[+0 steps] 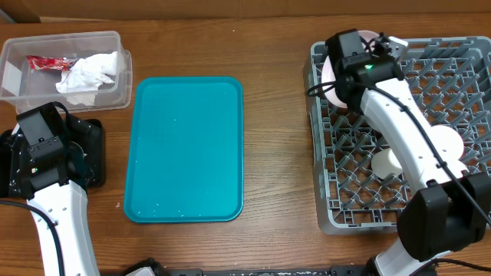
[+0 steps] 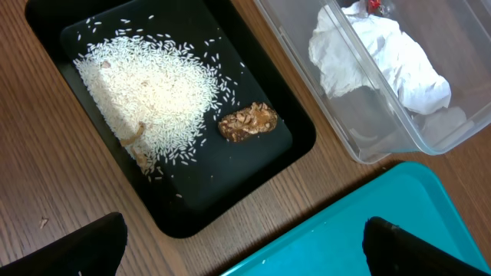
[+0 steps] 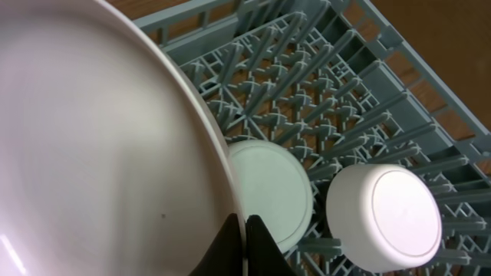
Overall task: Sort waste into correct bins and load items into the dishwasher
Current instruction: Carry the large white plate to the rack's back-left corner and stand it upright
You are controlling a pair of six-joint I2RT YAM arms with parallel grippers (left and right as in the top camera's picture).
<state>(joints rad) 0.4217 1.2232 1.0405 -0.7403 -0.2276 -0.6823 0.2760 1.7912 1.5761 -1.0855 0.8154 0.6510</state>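
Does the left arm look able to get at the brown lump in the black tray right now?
Likely yes: the left hand hangs open above the black tray, and the brown lump lies uncovered beside the rice.

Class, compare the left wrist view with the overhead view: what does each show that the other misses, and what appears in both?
Only the left wrist view shows the loose rice and brown food lump lying in the black tray. Only the overhead view shows the grey dish rack, with a bowl and cup in it and the plate at its far left corner. Both show the clear tub holding crumpled tissues and the teal tray.
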